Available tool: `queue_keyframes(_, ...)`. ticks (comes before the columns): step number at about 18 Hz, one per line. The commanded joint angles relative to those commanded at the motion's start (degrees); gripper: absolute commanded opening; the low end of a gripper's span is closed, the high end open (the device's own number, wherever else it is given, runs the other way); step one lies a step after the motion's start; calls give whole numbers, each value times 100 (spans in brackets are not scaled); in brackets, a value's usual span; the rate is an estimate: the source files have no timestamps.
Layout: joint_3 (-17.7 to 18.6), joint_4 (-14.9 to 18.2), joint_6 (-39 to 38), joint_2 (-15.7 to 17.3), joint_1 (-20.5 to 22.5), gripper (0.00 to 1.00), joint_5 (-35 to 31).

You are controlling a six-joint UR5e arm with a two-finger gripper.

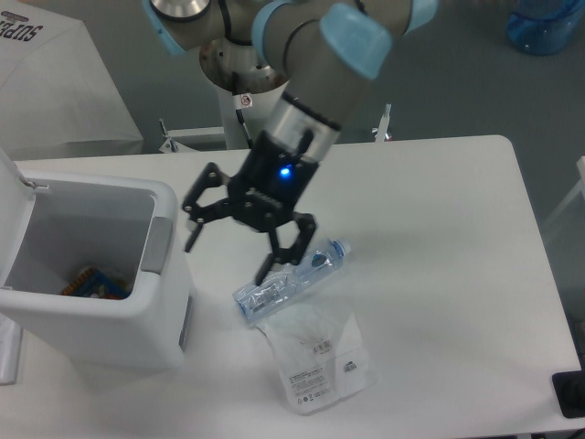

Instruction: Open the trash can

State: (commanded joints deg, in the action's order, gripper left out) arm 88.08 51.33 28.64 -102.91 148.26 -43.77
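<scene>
Surface (439,274): white, rounded at the corners, it carries everything in the scene.
Trash can (101,302): it stands at the 9 o'clock edge of the surface, a boxy white bin far bigger than the bottle. Its mouth is uncovered and the inside wall is visible.
Lid (11,187): only a white sliver shows at the far left, standing up behind the opening and clear of the rim.
Task progress: judged from the uncovered mouth and raised lid, the opening looks already done; nothing appears to be left but for the arm to draw clear.
Latch button (157,245): a grey rectangle on the rim facing 3 o'clock, untouched by anything.
Bin contents (91,282): something orange and blue lies at the bottom, too small to identify.
End effector (233,238): black, with a blue light lit on its body, it hangs over the middle of the surface at 3 o'clock of the bin, apart from it. Its fingers are spread wide and grasp nothing.
Plastic bag (320,361): clear, flat on the surface at 6 o'clock of the end effector; small dark print shows but cannot be read.
Bottle (291,279): clear, with a blue cap, it lies on its side, its base over the bag's top edge; no label is readable.
Background writing (23,37): dark capitals on a white cover at 11 o'clock, cut off and not fully legible.
</scene>
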Motion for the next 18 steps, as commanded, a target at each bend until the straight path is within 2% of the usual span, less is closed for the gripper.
queue_keyframes(2, -298, -9, 711, -289, 194, 100, 0)
queue_keyframes(6, -677, -18, 1319, -712, 441, 100, -183)
queue_keyframes(8, -765, -26, 1731, -844, 450, 100, -752)
queue_keyframes(11, -985, -18, 2574, -1239, 590, 100, -1782)
queue_keyframes(13, -1047, 26, 3058, -1450, 643, 100, -2169)
queue_keyframes(17, -1223, 167, 3340, -1670, 643, 100, -2820)
queue_keyframes(18, -1223, 202, 3629, -1706, 626, 100, -3021)
